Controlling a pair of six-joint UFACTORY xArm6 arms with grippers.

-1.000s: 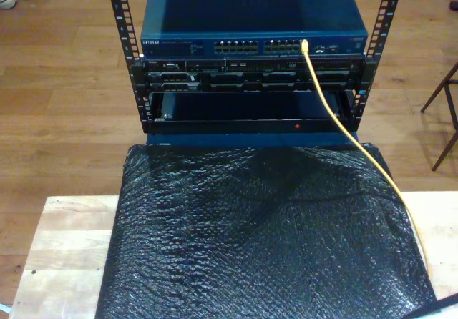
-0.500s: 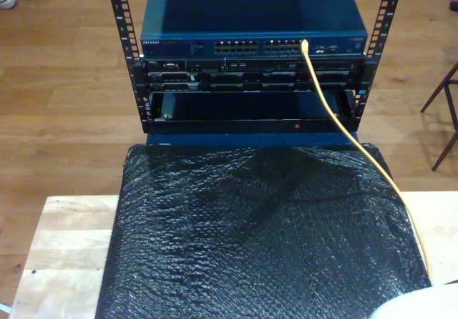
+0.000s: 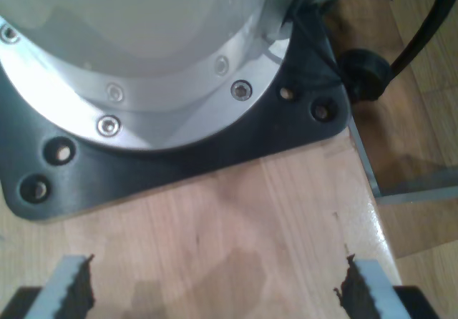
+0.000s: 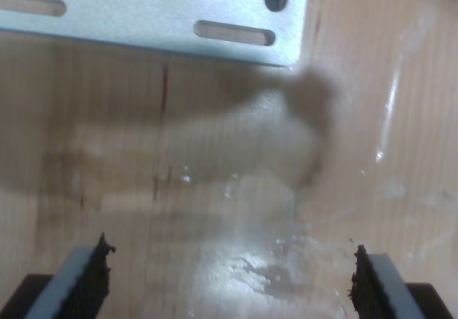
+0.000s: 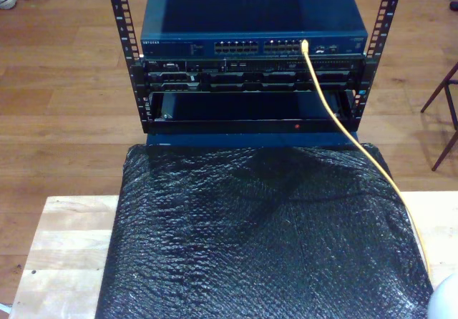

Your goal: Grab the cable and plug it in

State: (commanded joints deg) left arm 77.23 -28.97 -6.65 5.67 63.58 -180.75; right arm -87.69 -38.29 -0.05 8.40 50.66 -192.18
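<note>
The yellow-orange cable (image 5: 336, 119) runs from a port on the blue switch (image 5: 254, 18), where its tip sits, down across the black mat towards the exterior view's lower right. My first gripper (image 3: 218, 290) is open above bare wood, with nothing between its toothed fingers (image 3: 71, 287). It faces a silver arm base on a black plate (image 3: 215, 147). My second gripper (image 4: 229, 283) is also open and empty over the wooden top, in front of a slotted metal bracket (image 4: 143, 11). A pale rounded arm part (image 5: 447, 301) shows at the exterior view's lower right corner.
The switch sits in a black rack (image 5: 250, 97) on the wooden floor beyond the table. A crinkled black mat (image 5: 257, 240) covers most of the wooden table (image 5: 64, 247). A thick black cable (image 3: 422, 33) hangs past the table edge by the arm base.
The pale arm part at the exterior view's lower right has drawn back towards the corner, so less of it shows than half a second ago. The yellow cable has not moved.
</note>
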